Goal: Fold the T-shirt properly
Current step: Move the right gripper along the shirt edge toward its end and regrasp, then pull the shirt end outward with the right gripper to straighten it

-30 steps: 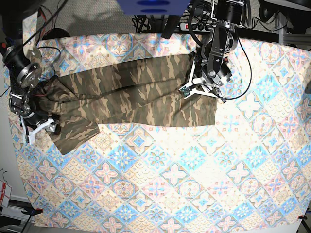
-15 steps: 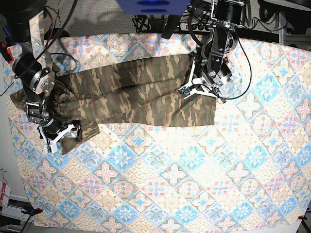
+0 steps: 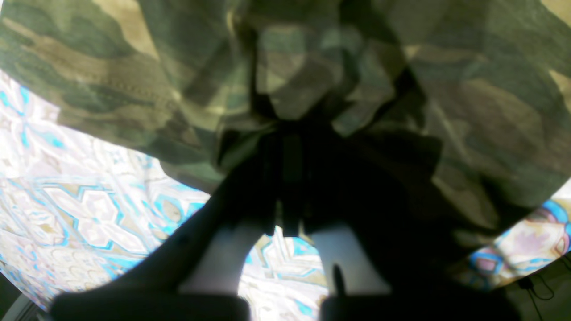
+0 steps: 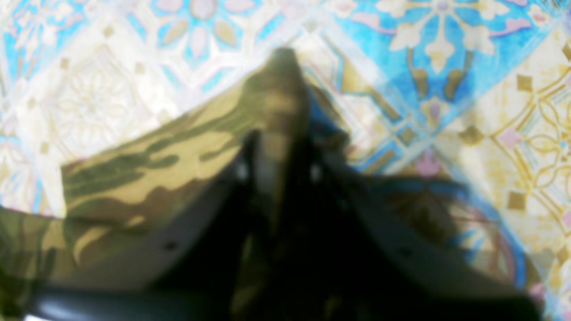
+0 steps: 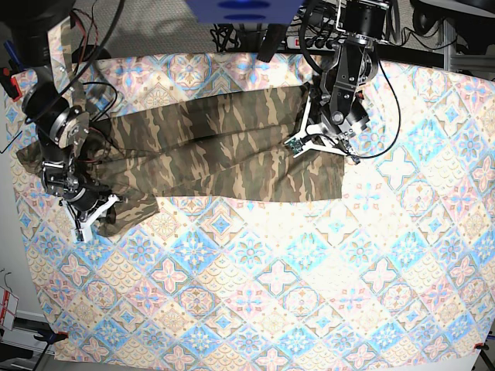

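The soft camouflage-print T-shirt (image 5: 216,151) lies spread across the far part of the blue, pink and cream tile-patterned surface (image 5: 309,294). The left claw (image 5: 322,144) is closed on a pinch of shirt fabric, unchanged. The right claw (image 5: 93,219) is closed on the shirt's corner, slightly farther back than half a second ago.
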You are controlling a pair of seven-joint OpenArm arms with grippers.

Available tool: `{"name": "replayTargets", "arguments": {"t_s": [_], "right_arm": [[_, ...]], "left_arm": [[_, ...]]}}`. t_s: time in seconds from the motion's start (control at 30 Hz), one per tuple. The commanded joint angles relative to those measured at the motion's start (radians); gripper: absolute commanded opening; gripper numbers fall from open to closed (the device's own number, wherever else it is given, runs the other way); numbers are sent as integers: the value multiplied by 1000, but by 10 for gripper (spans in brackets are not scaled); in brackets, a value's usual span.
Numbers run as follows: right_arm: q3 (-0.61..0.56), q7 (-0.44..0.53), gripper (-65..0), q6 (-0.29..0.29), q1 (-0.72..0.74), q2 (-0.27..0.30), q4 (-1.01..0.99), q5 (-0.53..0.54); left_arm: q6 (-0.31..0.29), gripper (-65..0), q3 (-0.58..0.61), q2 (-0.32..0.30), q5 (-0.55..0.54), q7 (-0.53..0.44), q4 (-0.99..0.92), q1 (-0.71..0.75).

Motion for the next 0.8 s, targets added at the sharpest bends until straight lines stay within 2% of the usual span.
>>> {"name": "replayTargets", "arguments": {"t_s": [0.0,0.1,0.2,0.33,0.43,0.57,0.77], "right_arm": [[0,-15,-626,5,20,11,31,0],[-2,-65,-628,-40,20,9,117,0],[-11,-91,-628,-46,23,0,223,-2],[-124,-147,-628,-47,83,-32,290,0],[-187,-151,-628,-50,125,-37,295,0],[-206,-150,-628,-50,183,-76,295,0],[-250,-147,-628,-50,235,-98,332,0]], "left_arm": [[5,-649,0,-2,0,-5,-4,-1],[5,-649,2,0,0,-5,-4,-12],[5,-649,2,0,0,-5,-4,-12],[5,-649,2,0,0,-5,-4,-13],[5,-649,2,0,0,-5,-4,-13],[5,-649,2,0,-1,-5,-4,-13],[5,-649,2,0,-1,-5,-4,-13]]}}
